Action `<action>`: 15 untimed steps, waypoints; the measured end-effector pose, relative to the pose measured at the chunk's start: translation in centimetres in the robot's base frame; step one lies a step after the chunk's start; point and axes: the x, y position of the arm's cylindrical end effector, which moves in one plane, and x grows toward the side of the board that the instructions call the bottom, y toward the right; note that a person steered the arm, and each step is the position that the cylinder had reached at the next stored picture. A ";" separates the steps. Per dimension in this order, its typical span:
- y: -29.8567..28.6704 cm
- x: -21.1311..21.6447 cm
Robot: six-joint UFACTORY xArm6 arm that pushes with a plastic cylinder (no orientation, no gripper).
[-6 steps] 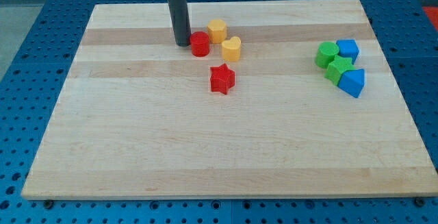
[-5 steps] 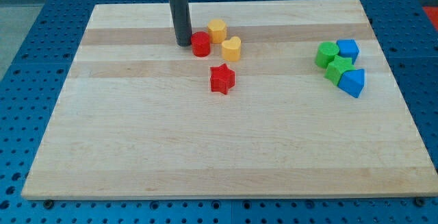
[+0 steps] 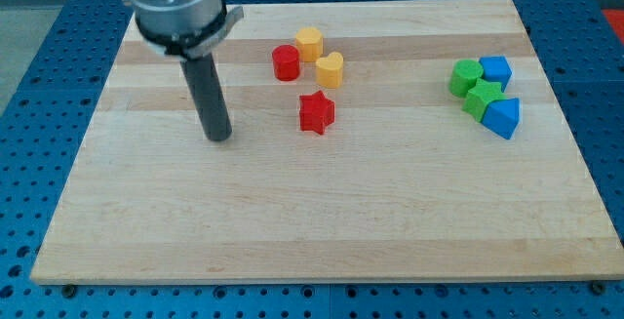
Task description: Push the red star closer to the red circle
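On the wooden board [image 3: 322,221], my tip [image 3: 218,137], bare and holding nothing, stands toward the left edge, apparently lining up to nudge the red star-shaped block [image 3: 316,113] toward the far edge, where the red circular block [image 3: 285,63] sits.

**Even, bright light; sharp picture**

The wooden board [image 3: 322,212] is lit evenly and brightly, seemingly from above. Only short, soft shadows are seen under the blocks. No glare is noticed. Slight blur is seen at 11 o'clock on the arm's housing [image 3: 174,2].
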 end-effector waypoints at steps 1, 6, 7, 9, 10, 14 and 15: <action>3.2 3.2; 15.2 -1.7; 14.1 -2.3; 10.4 -2.4; 10.3 -2.7; 10.0 -4.8; 9.5 -4.8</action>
